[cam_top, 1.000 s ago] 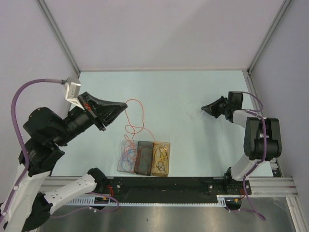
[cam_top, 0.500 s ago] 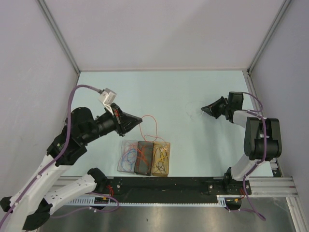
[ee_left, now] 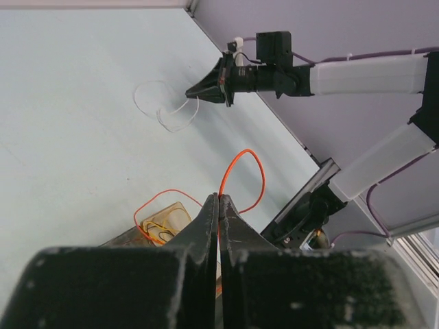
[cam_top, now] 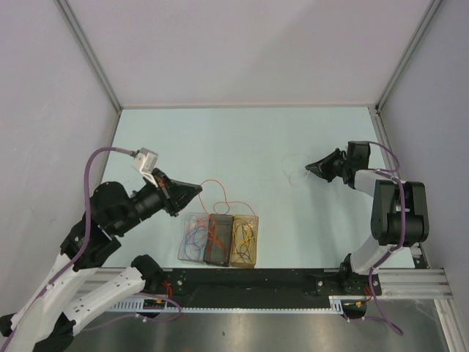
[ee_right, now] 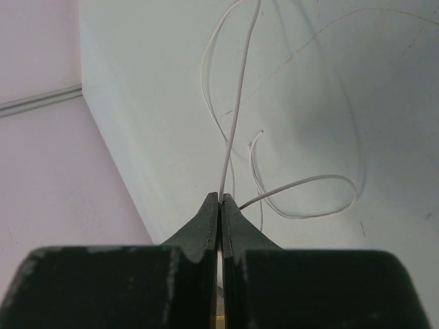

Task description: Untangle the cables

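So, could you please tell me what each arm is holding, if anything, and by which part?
The left jaws pinch the orange cable at their tips, partway along its loop. The right jaws pinch the pale cable mid-length, not at an end.

1. The thin orange wire [ee_left: 248, 151] slips behind the closed left jaws in the left wrist view, its lower run hidden.
2. Those jaws cover most of the amber translucent plastic tray [ee_left: 164, 218].
3. The thin pale white wire [ee_right: 238, 110] leaves the right wrist view's top edge.
4. From above, the tangled coloured wires [cam_top: 194, 238] in the row of three small trays [cam_top: 257, 238] are too small to trace.
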